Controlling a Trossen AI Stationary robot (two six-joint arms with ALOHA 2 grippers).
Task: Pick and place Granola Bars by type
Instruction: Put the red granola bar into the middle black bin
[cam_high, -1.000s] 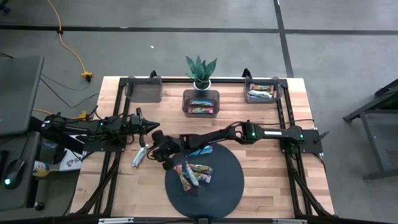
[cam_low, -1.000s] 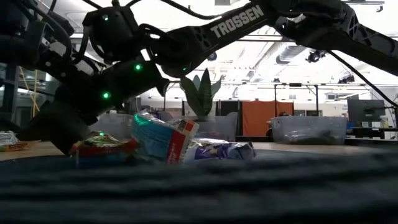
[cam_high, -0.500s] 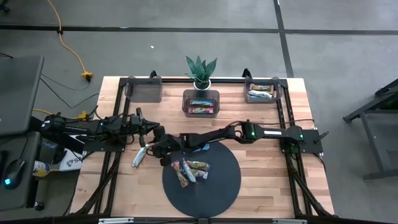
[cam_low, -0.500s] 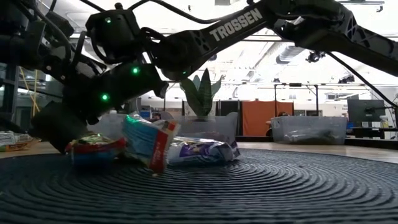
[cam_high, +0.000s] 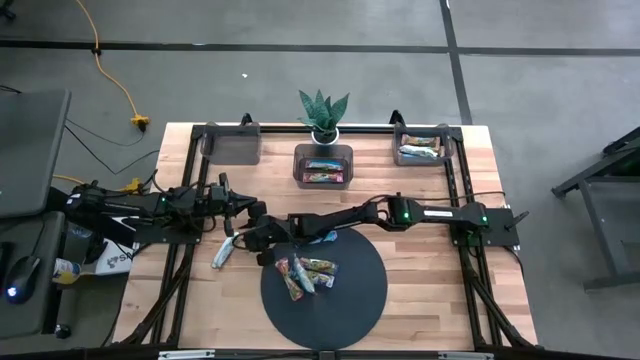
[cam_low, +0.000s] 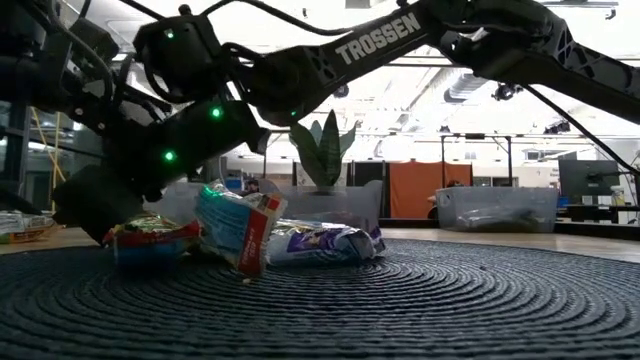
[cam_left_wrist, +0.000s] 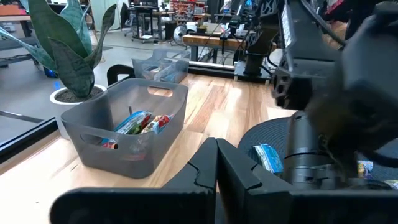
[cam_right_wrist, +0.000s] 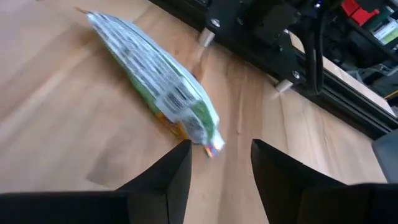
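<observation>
A silver-green granola bar (cam_high: 222, 250) lies flat on the wood, left of the round dark mat (cam_high: 350, 310). My right gripper (cam_right_wrist: 221, 149) is open, low over the wood at the mat's left rim. The bar's near end (cam_right_wrist: 208, 142) lies just ahead of the gap between the fingers, and I see no touch. Several granola bars (cam_high: 305, 272) lie heaped on the mat, and a blue one (cam_high: 325, 238) rests at its far edge. My left gripper (cam_left_wrist: 216, 152) is shut and holds nothing, waiting level at the table's left (cam_high: 252, 210).
Three grey bins stand along the far edge: a left one (cam_high: 232, 143), a middle one (cam_high: 323, 163) with bars in it, and a right one (cam_high: 420, 147) with bars. A potted plant (cam_high: 323, 115) stands behind the middle bin. My two grippers are close together.
The round mat and the heap of bars on it have slid a little toward the table's far left. The mat's near rim, which blurred the low view, now lies flat. My right gripper has turned slightly at the mat's left rim and has stayed open.
</observation>
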